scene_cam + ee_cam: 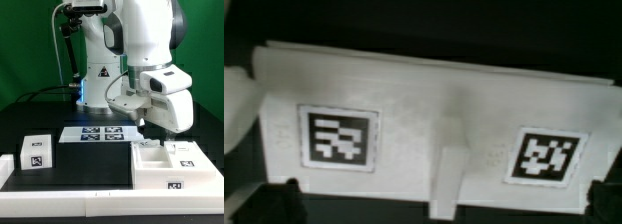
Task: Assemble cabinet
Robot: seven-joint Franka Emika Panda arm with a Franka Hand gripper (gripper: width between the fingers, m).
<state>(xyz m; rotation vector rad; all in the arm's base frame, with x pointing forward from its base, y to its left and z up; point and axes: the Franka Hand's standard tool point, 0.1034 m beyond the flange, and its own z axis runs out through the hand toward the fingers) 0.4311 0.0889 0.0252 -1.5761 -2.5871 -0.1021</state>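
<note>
On the black table [90, 172], the cabinet [150, 176] sits nearest, at the exterior view's right. A small tagged cube [38, 152] stands well apart at the left. The marker board [100, 133] lies between them, farther back. The gripper [142, 124] hangs over the cabinet's far edge, and I cannot tell its fingers' spread. A green curtain [25, 40] hangs behind.

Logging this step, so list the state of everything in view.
cabinet: resting on the table, not lifted.
gripper: low over the cabinet's far edge; open or shut unclear.
cube: sitting on the table, apart from the gripper.
marker board: flat on the table.
</note>
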